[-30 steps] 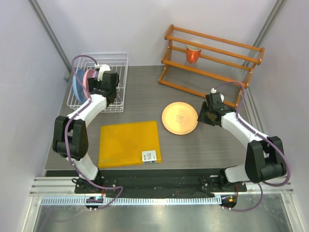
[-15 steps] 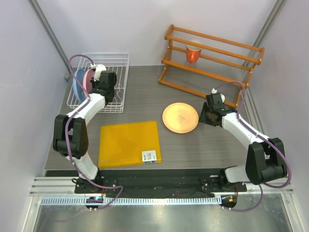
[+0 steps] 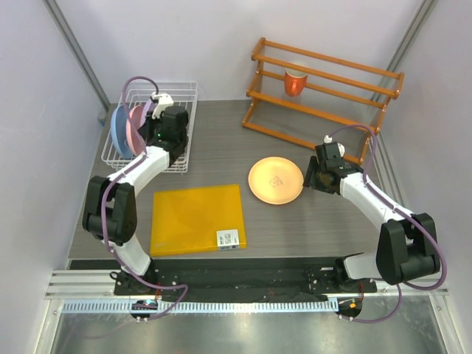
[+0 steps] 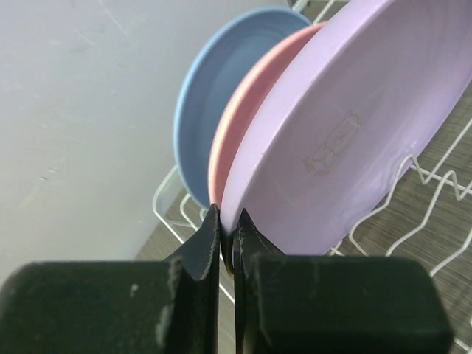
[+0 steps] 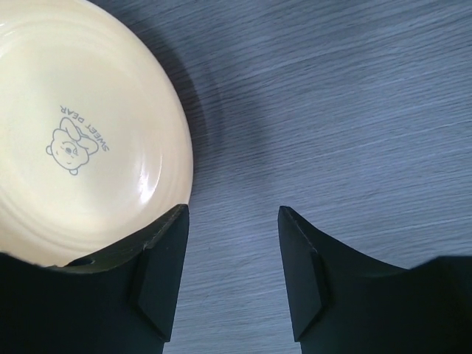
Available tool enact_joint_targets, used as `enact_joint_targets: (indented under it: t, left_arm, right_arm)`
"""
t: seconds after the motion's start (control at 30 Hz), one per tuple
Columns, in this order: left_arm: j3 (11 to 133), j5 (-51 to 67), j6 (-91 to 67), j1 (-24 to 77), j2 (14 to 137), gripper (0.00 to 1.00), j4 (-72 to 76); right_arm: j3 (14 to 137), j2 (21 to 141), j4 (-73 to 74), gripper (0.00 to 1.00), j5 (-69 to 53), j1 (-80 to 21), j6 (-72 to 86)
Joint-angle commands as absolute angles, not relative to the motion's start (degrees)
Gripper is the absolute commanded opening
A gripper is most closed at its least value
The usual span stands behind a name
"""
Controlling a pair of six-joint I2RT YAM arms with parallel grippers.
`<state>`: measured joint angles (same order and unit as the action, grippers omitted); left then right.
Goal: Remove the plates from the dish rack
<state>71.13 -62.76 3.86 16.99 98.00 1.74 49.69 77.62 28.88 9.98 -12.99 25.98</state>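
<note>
At the far left, the dish rack [image 3: 186, 98] held the blue plate [image 4: 221, 81], pink plate [image 4: 247, 110] and lilac plate [image 4: 346, 133] on edge. The left hand [image 4: 227, 237] was clenched on the lilac plate's rim. Right of centre, the orange-yellow plate [image 3: 275, 180] lay flat on the bench [image 3: 221, 155]. The right hand [image 5: 234, 214] stood released at that plate's right edge, grasping nothing.

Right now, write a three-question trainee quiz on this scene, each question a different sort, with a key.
1. True or false: the round orange-yellow plastic plate stands in the white wire dish rack.
2. Whose rim is the left gripper shut on? A) the light blue plate B) the pink plate C) the round lilac purple plastic plate
3. Fill in: the right gripper stands ___, holding nothing.
Key: 1 false, it lies flat on the dark wood-grain table; 2 C; 3 open.
</note>
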Motion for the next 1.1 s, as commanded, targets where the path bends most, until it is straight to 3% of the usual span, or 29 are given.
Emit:
enact_joint_targets:
  t: [0.0,0.2,0.53,0.67,0.9,1.07]
  left_arm:
    - [71.2,-71.8,10.8,18.8,96.0,0.0,14.6]
    - [72.3,-73.4,12.7,19.6,93.2,0.0,12.6]
    - [78.7,-59.2,-2.1,23.7,83.8,0.0,-11.8]
    - [79.4,-41.0,-12.6,24.5,81.3,0.0,-21.6]
    - [74.3,-11.8,-28.8,24.8,79.6,0.0,-20.8]
    - [71.3,-6.6,-34.4,27.0,80.2,0.0,-18.4]
  right_arm:
    - [51.0,74.0,29.8,0.58,12.1,-12.8,25.2]
    - [52.2,71.8,31.7,0.6,12.9,-12.8,25.1]
    - [57.8,68.3,31.7,0.66,5.8,-13.1,25.0]
    - [60.5,70.0,27.5,0.67,-1.2,-15.1,25.3]
    - [62.1,72.7,15.8,0.68,-5.7,-20.3,28.4]
    - [62.0,75.0,11.9,0.7,-7.3,-21.9,29.1]
